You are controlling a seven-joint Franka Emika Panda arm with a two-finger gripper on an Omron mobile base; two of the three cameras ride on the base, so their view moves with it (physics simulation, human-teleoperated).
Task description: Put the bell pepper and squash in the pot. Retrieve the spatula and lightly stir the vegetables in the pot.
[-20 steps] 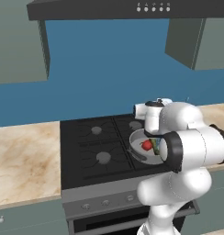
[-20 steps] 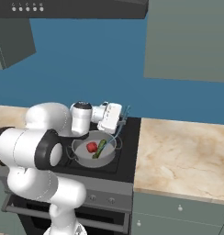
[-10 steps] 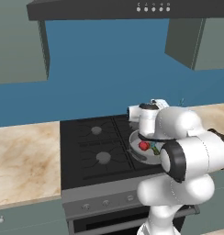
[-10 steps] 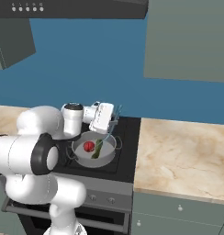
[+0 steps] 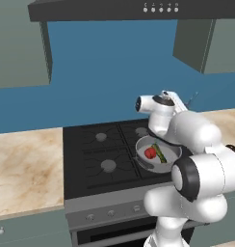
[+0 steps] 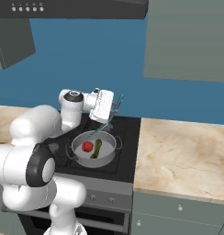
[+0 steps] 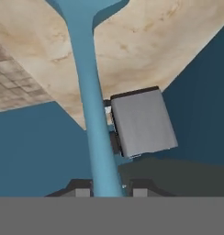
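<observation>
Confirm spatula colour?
Teal-blue. The spatula, held in the gripper, shows best in the hand view.

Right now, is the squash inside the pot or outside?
Inside. The squash lies on the pot's light floor beside the bell pepper.

The left base view looks forward and down from behind the arm's left side; the right base view does the same from behind its right side. Both share the stove (image 5: 110, 159) with the pot (image 5: 158, 154) near its front right corner. The hand view sits close, looking along the spatula (image 7: 93, 119) toward the marble worktop (image 7: 146, 50).
</observation>
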